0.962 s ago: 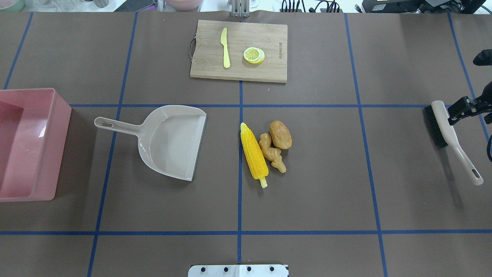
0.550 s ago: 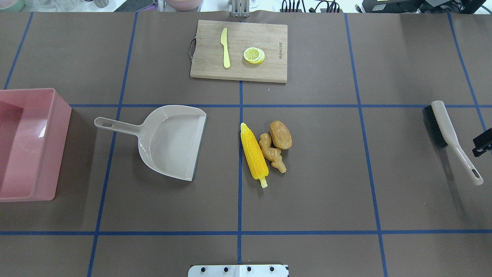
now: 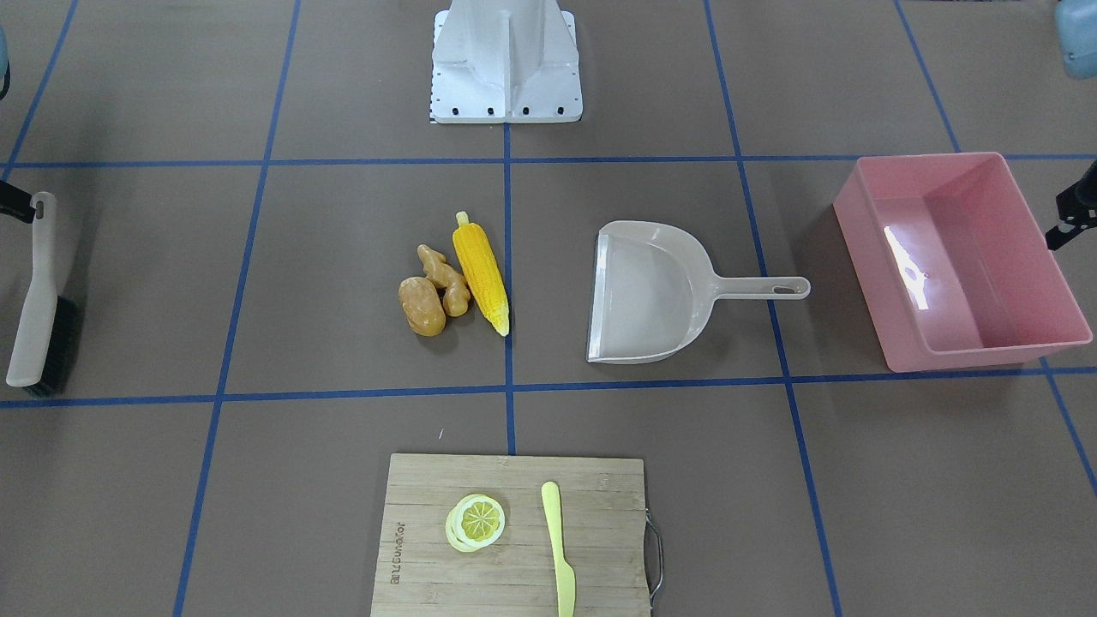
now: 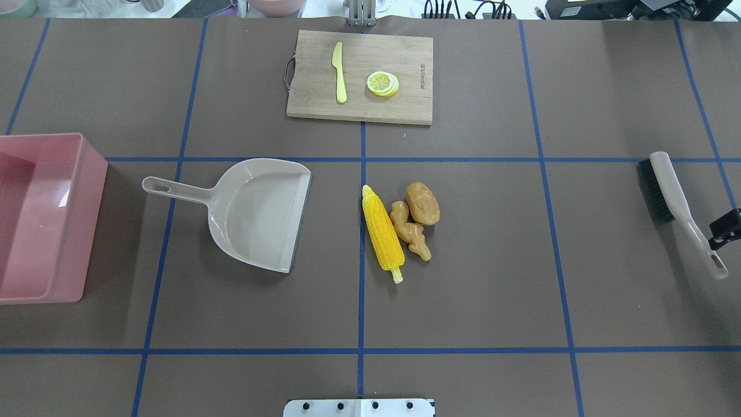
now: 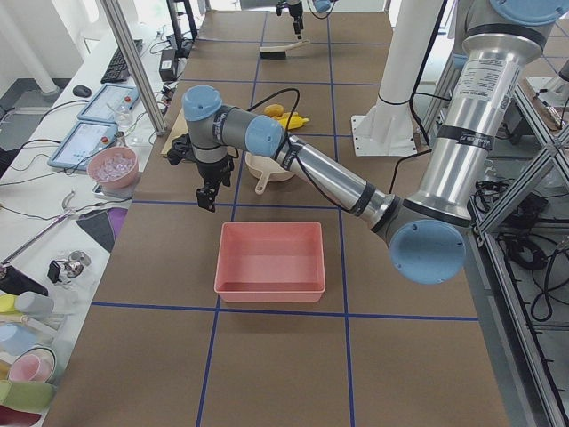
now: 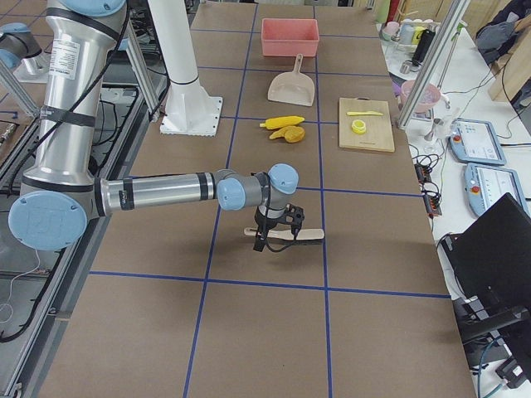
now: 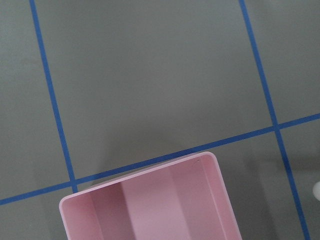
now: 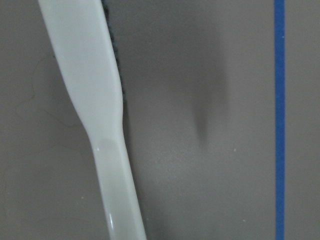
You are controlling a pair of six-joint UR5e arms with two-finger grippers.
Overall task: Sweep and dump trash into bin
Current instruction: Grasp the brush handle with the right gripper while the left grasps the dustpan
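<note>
Brown paper with blue tape lines covers the worktop (image 4: 474,289). The trash lies near its centre in one touching cluster of corn (image 4: 382,234), ginger (image 4: 410,229) and potato (image 4: 422,202). It is well apart from the bin (image 4: 35,231), which stands at the robot's far left. The dustpan (image 4: 260,211) lies between them, with its lip toward the trash and its handle toward the bin.

**Tool state.** The right tool (image 4: 727,227) is at the handle end of the brush (image 4: 677,202). Only its edge shows, but it is open. The left tool (image 3: 1076,210) hangs near the bin over bare worktop, and it is open too.

**Hazards.**
- The brush handle is narrow, smooth and slants up off the worktop. In the right wrist view it sits off-centre, so we expect a grasp from here could pinch one edge and let the brush pivot or slip.
- The dustpan is unheld. Trash pushed against it would likely slide it toward the bin.
- The potato is rounded and could roll past the lip. The corn lies roughly parallel to the lip and may roll ahead of the bristles.
- The bin looks light, so a knock from the dustpan could shift it.

**Surroundings.** A board (image 4: 312,75) with a knife (image 4: 339,72) and lemon (image 4: 382,83) lies on the far side, well apart from the sweep line. Nothing lies between the trash and the dustpan.
</note>
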